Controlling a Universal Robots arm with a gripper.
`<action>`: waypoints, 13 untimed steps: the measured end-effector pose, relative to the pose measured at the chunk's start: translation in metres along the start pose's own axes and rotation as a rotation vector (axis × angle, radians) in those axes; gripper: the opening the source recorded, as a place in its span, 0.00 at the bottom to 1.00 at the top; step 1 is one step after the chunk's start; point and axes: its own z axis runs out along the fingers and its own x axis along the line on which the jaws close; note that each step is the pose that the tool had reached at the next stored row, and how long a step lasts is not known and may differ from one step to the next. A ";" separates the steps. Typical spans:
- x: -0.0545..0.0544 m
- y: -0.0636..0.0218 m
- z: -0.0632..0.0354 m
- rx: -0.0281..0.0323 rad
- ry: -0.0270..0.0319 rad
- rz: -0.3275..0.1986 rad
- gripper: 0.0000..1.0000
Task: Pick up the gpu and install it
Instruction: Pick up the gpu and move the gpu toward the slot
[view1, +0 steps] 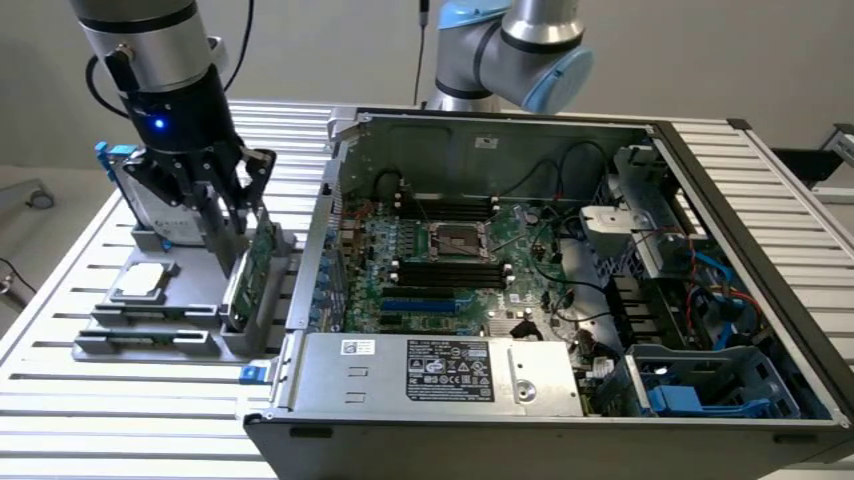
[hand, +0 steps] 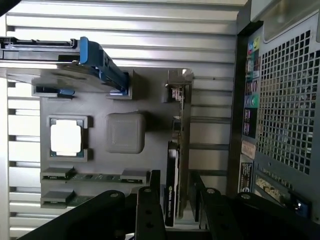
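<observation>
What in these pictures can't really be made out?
- Exterior view: the gripper covers part of the gpu and much of the hard drive behind it.
- Wrist view: the gpu stands edge-on, so neither face shows, and the gripper's fingers hide its near end.
- Exterior view: the print on the power supply label is too small to read.
- Wrist view: the computer case is cut off by the picture's edge.

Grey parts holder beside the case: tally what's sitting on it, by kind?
gpu: 1
hard drive: 1
processor chip: 1
memory sticks: 2
Total: 5
</observation>
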 end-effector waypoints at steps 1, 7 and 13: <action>0.000 -0.0006 0.0019 0.0000 0.0000 -0.004 0.36; 0.000 -0.0035 0.0126 0.0001 0.0005 -0.026 0.36; 0.000 -0.0048 0.0236 0.0002 0.0010 -0.051 0.36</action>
